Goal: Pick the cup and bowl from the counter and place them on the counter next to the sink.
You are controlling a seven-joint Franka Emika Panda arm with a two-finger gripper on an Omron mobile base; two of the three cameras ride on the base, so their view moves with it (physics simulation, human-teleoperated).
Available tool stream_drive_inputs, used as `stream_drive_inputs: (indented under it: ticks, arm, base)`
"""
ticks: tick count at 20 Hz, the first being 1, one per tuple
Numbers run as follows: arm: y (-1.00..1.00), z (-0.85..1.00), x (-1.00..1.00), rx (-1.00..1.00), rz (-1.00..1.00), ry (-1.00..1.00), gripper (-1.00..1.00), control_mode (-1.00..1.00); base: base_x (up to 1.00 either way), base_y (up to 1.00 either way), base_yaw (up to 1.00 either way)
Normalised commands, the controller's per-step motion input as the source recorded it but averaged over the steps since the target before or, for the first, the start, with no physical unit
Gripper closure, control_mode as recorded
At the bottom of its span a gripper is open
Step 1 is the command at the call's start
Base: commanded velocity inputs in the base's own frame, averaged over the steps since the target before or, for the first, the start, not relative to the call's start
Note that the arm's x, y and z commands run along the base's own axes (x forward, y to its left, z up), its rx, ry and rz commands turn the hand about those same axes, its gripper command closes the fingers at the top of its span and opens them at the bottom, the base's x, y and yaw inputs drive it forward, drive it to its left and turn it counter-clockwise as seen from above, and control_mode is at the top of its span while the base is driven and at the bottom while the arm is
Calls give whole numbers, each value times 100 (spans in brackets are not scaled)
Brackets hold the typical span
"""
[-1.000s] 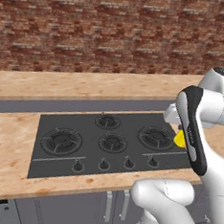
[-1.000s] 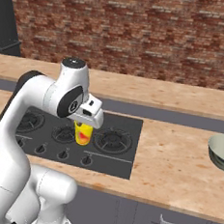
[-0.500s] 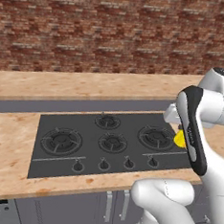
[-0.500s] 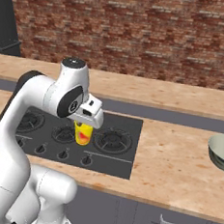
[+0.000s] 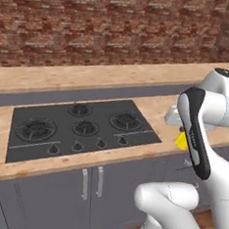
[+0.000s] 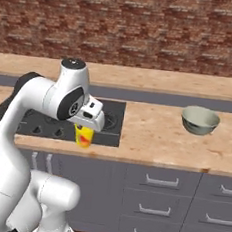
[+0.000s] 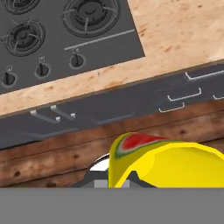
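1. the black stove top (image 5: 81,128) lies at the left, set into the tan wood-grain counter (image 6: 156,137), with grey cabinets (image 6: 180,194) below.
2. the small yellow cup (image 6: 83,136) hangs under the gripper (image 6: 86,128), off the worktop and out over the counter's front edge. in the hand view the yellow cup (image 7: 166,164) with a red-and-green mark sits right at the gripper, so the fingers appear closed on it, though the fingertips themselves are hidden.
3. the pale grey-green bowl (image 6: 200,120) stands on the counter to the right, well apart from the arm and untouched.
4. as a judgement, the task is in its first half: the cup is lifted and in transit but not set down, and the bowl's pick and place are both left. no sink is in sight to judge how far the carry has to go.
5. against the earlier frames the whole scene has shifted: the stove sits further left and the bowl further in from the right edge, which reads as the base driving rightward. the cup's place under the wrist looks unchanged.
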Motion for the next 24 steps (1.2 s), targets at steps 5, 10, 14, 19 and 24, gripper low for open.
stream_drive_inputs:
  ticks: [5,10,14,19,24]
  arm:
    - [0,0,0,0,0,0,100,100]
    - [0,0,0,0,0,0,100,100]
    - [0,0,0,0,0,0,100,100]
    - [0,0,0,0,0,0,100,100]
    - [0,0,0,0,0,0,100,100]
  base:
    - [5,-45,-78]
    - [17,-50,-78]
    - [19,-74,-72]
    - [16,-60,-72]
    - [3,-53,-72]
